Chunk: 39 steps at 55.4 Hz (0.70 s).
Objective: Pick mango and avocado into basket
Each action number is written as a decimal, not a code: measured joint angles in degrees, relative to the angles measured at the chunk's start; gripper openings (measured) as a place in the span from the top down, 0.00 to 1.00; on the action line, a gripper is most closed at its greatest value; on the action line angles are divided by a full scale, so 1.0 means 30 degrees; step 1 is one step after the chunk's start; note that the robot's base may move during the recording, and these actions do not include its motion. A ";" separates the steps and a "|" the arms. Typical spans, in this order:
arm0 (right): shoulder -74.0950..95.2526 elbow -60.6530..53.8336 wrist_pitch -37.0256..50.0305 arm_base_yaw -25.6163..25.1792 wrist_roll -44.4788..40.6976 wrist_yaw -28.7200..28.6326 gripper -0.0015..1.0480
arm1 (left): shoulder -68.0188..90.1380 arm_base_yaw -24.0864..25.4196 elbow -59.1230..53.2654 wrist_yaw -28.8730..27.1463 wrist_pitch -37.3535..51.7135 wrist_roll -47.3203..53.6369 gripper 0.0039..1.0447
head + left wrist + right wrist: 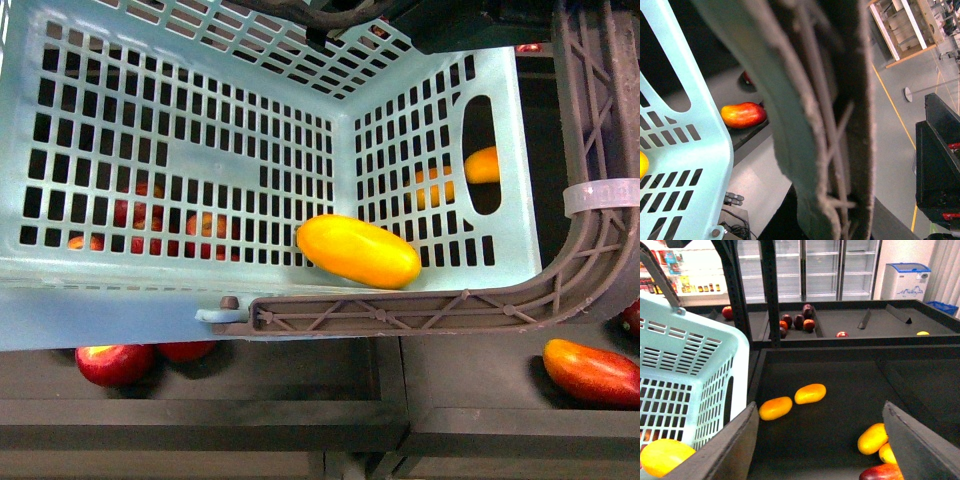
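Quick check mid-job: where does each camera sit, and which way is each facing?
Front: on the body, looking down into the basket holding the mango; no arm clearly shows.
Left wrist: pressed close to the basket handle, floor beyond; no fingers discernible.
Right wrist: looking across the fruit bin, open right gripper in the foreground.
Shared: basket in all; mango in front and right wrist.

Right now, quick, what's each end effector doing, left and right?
Left end effector: apparently closed on the handle of the basket, though blurred close up.
Right end effector: open, holding nothing.
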 joint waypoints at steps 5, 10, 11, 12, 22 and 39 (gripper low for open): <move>0.0022 -0.0007 0.0000 0.0000 0.0000 0.0007 0.09 | 0.0029 -0.0073 0.0000 0.0029 0.0000 0.0051 0.91; -0.0015 -0.0007 0.0000 0.0000 0.0015 0.0007 0.08 | 0.0029 -0.0146 0.0000 0.0233 0.0000 -0.0007 0.91; -0.0015 -0.0007 0.0000 0.0000 0.0007 0.0007 0.08 | 0.0029 -0.0160 0.0000 0.0248 0.0000 -0.0007 0.91; -0.0015 -0.0022 0.0000 0.0000 0.0000 0.0000 0.08 | 0.0029 -0.0160 0.0000 0.0255 0.0000 0.0000 0.91; -0.0022 -0.0087 -0.0015 0.0000 0.0000 0.0000 0.07 | 0.0036 -0.0160 0.0000 0.0240 0.0000 -0.0007 0.91; -0.0029 -0.0131 -0.0036 0.0015 0.0000 0.0007 0.07 | 0.0066 0.0044 0.0000 -0.0168 0.0000 0.0000 0.91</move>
